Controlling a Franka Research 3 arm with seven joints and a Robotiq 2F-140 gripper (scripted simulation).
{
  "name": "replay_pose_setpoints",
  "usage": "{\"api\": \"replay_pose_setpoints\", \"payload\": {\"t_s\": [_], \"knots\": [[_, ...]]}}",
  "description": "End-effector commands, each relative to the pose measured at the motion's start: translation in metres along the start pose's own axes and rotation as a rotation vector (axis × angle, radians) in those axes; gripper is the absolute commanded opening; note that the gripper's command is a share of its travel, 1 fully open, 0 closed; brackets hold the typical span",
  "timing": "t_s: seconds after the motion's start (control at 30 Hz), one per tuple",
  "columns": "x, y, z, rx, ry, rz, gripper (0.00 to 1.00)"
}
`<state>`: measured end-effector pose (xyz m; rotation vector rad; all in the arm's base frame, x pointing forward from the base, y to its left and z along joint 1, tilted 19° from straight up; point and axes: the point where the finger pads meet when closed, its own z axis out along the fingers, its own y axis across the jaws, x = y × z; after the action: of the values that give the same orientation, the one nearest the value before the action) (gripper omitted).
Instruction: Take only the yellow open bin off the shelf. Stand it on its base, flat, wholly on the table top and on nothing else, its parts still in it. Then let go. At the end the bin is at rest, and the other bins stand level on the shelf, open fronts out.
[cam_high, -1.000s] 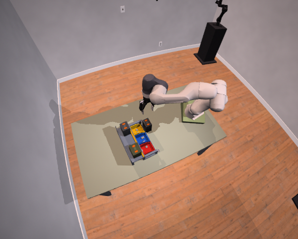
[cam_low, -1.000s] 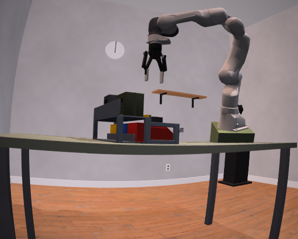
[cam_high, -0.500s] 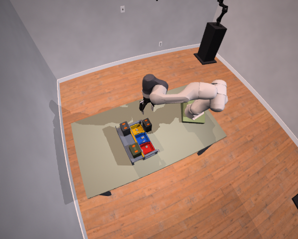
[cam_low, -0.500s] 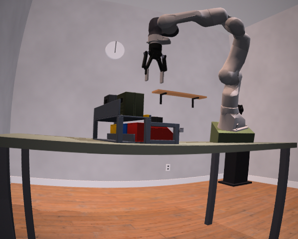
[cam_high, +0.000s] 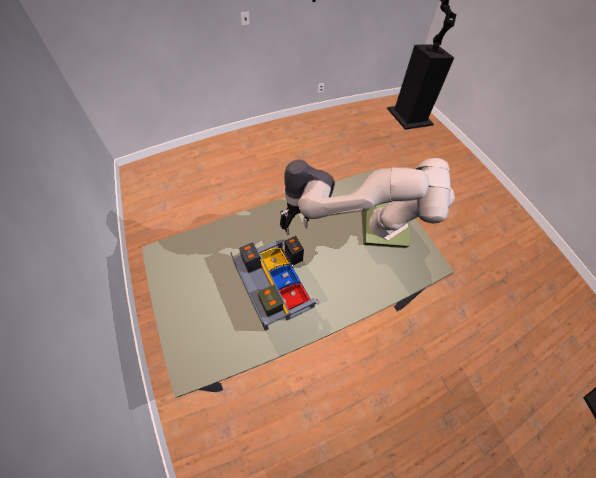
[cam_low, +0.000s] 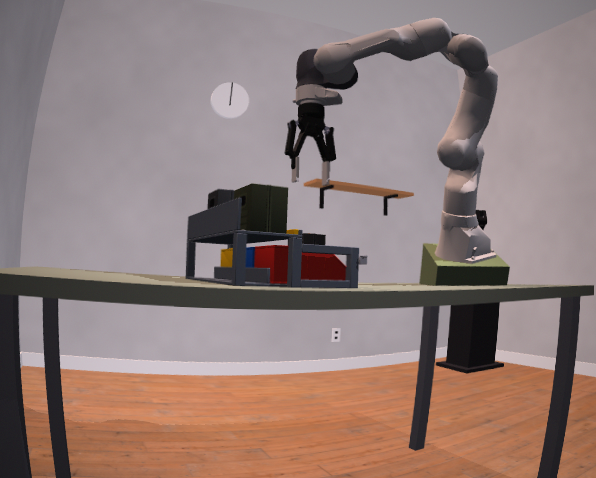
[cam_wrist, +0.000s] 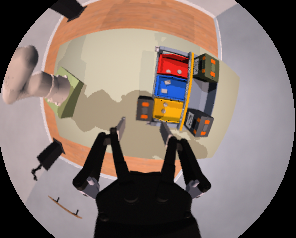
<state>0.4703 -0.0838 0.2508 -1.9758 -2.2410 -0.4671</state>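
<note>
The yellow open bin (cam_high: 274, 256) sits in the lower tier of the grey shelf rack (cam_high: 272, 284), at the end nearest the arm, next to the blue bin (cam_high: 284, 271) and the red bin (cam_high: 294, 296). It shows in the wrist view (cam_wrist: 168, 109) too, and only as a small yellow patch in the exterior view (cam_low: 227, 257). A small grey part lies in it. My gripper (cam_low: 310, 170) hangs well above the rack and is partly open with nothing between its fingers; it also shows in the top view (cam_high: 292, 223) and in the wrist view (cam_wrist: 142, 134).
Dark closed boxes with orange marks stand on the rack: one (cam_high: 249, 256) and another (cam_high: 270, 301) on the upper tier, a third (cam_high: 294, 249) beside the yellow bin. The arm's green base block (cam_high: 386, 234) stands at the table's right. A wooden wall shelf (cam_low: 358, 188) hangs behind.
</note>
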Motion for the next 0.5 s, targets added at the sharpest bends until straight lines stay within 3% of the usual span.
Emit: {"api": "replay_pose_setpoints", "payload": {"t_s": [0.0,0.1,0.27,0.47], "knots": [[-0.004,0.005,0.0,-0.016,-0.012,-0.005,0.57],[-0.004,0.005,0.0,-0.016,-0.012,-0.005,0.57],[-0.004,0.006,0.054,-0.016,-0.012,-0.005,0.57],[-0.004,0.006,0.054,-0.016,-0.012,-0.005,0.57]]}}
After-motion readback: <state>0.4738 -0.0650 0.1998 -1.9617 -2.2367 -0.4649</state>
